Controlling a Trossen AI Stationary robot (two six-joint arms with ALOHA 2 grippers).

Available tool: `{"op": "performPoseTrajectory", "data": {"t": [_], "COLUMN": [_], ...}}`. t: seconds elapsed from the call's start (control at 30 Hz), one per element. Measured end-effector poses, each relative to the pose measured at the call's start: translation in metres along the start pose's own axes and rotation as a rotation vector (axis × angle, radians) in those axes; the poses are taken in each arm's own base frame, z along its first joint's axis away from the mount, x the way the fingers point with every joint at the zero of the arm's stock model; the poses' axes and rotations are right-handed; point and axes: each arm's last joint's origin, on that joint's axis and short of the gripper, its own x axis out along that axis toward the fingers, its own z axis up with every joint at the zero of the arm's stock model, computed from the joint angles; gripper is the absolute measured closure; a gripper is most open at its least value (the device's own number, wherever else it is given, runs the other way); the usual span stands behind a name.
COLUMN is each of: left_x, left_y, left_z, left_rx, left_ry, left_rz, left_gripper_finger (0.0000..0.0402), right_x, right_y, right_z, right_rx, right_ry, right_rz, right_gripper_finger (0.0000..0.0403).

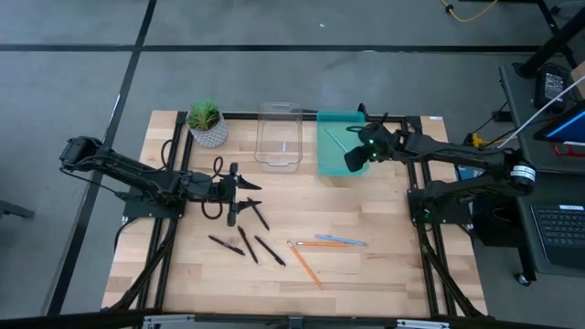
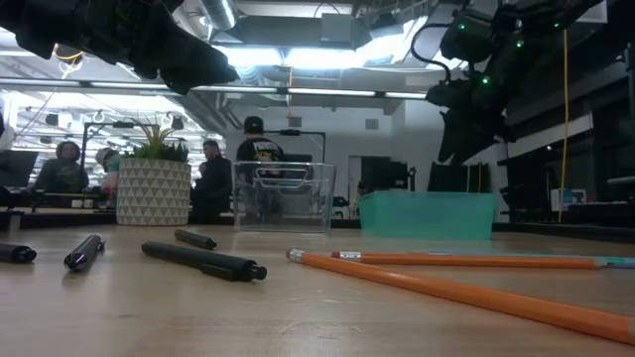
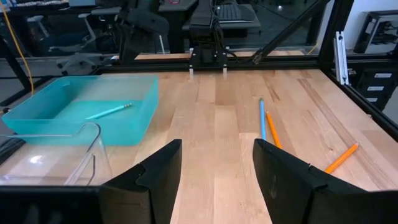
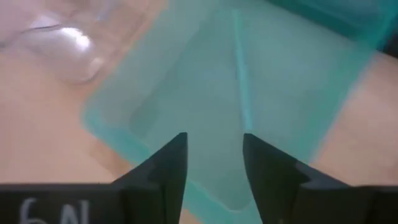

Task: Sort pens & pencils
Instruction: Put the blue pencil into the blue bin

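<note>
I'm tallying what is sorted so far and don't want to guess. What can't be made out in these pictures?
- Teal bin: the right gripper overhangs part of it in the high view; only one light blue pencil shows inside.
- Clear bin: glare and see-through walls; still visibly empty.
- Black pens: the left gripper touches none of them.
- Pencils on the table: thin, but clearly three.

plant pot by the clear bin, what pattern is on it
The small white plant pot carries a grey triangle pattern, clearest in the low view; it stands beside the clear plastic bin.
</note>
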Motion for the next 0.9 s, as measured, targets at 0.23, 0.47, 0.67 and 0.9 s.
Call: {"op": "performPoseTrajectory", "data": {"t": [0.23, 0.47, 0.67, 0.9], "left_x": [0.000, 0.000, 0.000, 0.000], "left_y": [0.000, 0.000, 0.000, 0.000], "left_z": [0.000, 0.000, 0.000, 0.000], "left_rx": [0.000, 0.000, 0.000, 0.000], "left_ry": [0.000, 0.000, 0.000, 0.000], "left_rz": [0.000, 0.000, 0.000, 0.000], "left_gripper_finger": [0.0210, 0.0210, 0.0210, 0.0209], "right_x": [-0.013, -0.024, -0.037, -0.052], "right_y": [0.014, 0.046, 0.072, 0.084], "right_z": [0.004, -0.019, -0.051, -0.087], "right_rx": [-0.091, -0.247, -0.413, -0.624], "right_ry": [0.031, 0.130, 0.169, 0.254], "right_rz": [0.388, 0.565, 0.533, 0.514], "right_gripper_finger": [0.0243, 0.0243, 0.0242, 0.0242]}}
